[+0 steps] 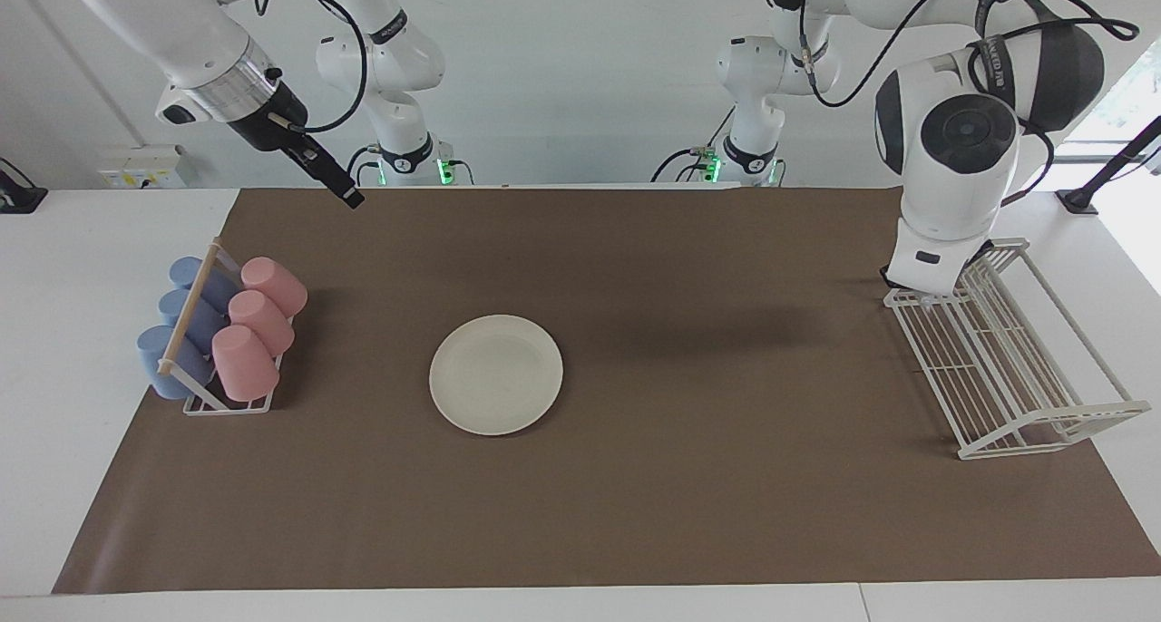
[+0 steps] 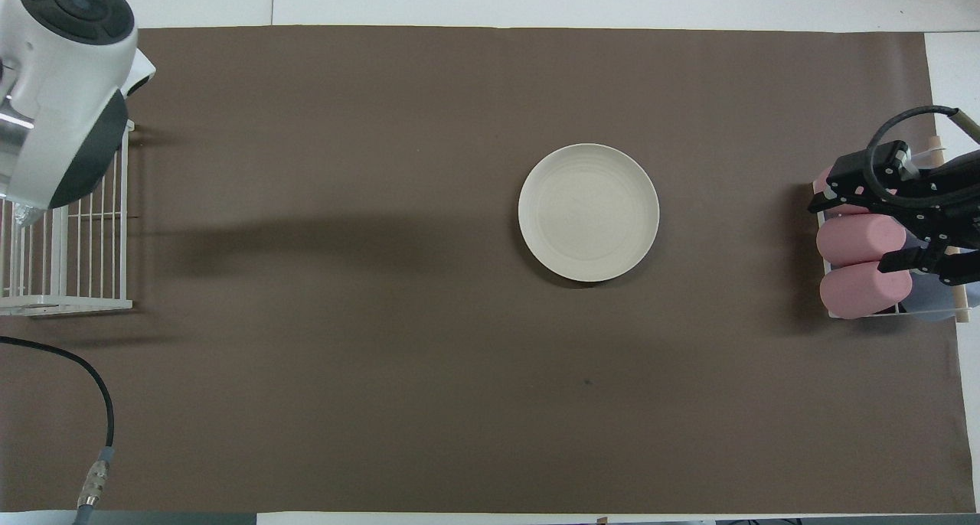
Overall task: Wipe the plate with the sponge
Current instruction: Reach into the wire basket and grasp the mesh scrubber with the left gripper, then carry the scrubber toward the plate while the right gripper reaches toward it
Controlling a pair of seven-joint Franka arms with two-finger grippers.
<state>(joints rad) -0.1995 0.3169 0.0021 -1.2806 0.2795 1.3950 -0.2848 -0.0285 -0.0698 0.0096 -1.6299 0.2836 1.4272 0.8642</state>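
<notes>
Right gripper fingers: black, slim, angled down; the gripper hangs in the air over the cup rack at the right arm's end of the desk. The fingers are open.
Right arm: it comes down slantwise from its base, white links with a silver collar above the black hand; a black cable loops along it.
Left gripper: hidden under the arm's own bulky white wrist, low over the end of the wire rack that lies nearer the robots. Its fingers do not show, so their state cannot be told.
Round cream-white shallow plate: it lies flat on the brown mat, between the two racks, nearer the cup rack, well apart from both and from both arms. Its face is plain and bare, with faint concentric rings inside a low raised rim; in the overhead view it casts a thin shadow on the edge nearer the robots.
Sponge: held in the left gripper, mostly hidden under the wrist; a small crumpled silvery edge of it shows in the overhead view.
White wire cup rack: holds three pink cups and three blue cups lying on their sides, with a wooden rod between the rows.
White wire dish rack: at the left arm's end of the desk.
Brown mat: covers most of the white desk.
</notes>
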